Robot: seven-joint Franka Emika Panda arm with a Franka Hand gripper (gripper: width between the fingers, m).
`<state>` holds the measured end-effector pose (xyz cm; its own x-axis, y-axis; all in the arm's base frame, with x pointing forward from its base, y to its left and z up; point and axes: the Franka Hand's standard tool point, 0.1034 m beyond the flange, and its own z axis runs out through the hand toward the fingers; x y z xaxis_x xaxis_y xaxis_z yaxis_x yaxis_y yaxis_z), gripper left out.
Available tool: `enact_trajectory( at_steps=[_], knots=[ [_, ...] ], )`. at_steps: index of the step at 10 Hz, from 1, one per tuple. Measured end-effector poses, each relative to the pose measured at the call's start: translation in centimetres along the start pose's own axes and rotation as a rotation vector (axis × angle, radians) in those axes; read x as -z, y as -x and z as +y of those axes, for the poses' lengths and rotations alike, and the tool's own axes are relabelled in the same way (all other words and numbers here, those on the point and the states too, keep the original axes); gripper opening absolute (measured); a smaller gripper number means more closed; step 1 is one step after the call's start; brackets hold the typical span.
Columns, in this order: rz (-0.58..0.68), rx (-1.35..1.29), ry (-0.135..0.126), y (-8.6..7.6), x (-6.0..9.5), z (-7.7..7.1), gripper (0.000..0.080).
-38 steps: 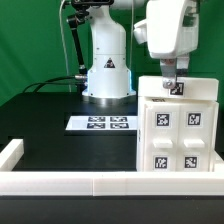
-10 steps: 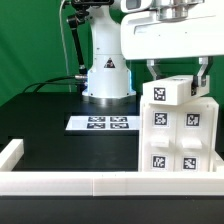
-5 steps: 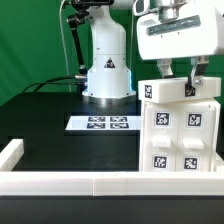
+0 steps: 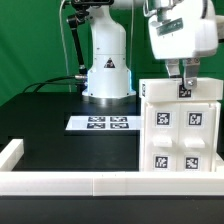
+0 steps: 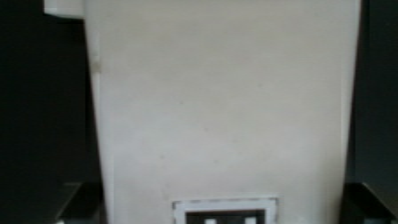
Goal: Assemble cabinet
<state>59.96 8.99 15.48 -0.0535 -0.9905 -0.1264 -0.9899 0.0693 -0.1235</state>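
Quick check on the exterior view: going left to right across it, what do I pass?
White border rail corner → marker board → cabinet, with the gripper directly above it.

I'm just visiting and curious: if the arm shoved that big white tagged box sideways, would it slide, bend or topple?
The cabinet looks like hard, flat-walled plastic, so probably stiff, not floppy. It stands tall on the black table, so a high push might tip it; a low one likely slides it. The gripper sits at its top.

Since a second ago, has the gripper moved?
Yes. The gripper has turned nearly in place, judged against the fixed robot base; it now sits low at the cabinet's top.
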Motion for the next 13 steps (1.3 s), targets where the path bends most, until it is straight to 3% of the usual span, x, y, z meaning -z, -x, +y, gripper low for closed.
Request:
enact_trajectory(
  at_steps=[4, 5, 6, 7, 8, 10, 13],
  knots=[
    [-0.009, -0.249, 0.003, 0.0, -0.1, 0.0, 0.056],
    [-0.014, -0.259, 0.004, 0.1, -0.1, 0.0, 0.061],
    [-0.014, -0.237, 0.005, 0.2, -0.2, 0.1, 0.0731],
    [-0.017, -0.231, 0.004, 0.3, -0.1, 0.1, 0.0731],
    [-0.031, -0.213, -0.004, 0.4, 0.4, -0.1, 0.0785],
    [-0.063, -0.209, -0.026, 0.9, 1.9, -0.7, 0.0795],
    [-0.066, -0.159, -0.036, 1.1, 2.3, -1.0, 0.0797]
  ],
)
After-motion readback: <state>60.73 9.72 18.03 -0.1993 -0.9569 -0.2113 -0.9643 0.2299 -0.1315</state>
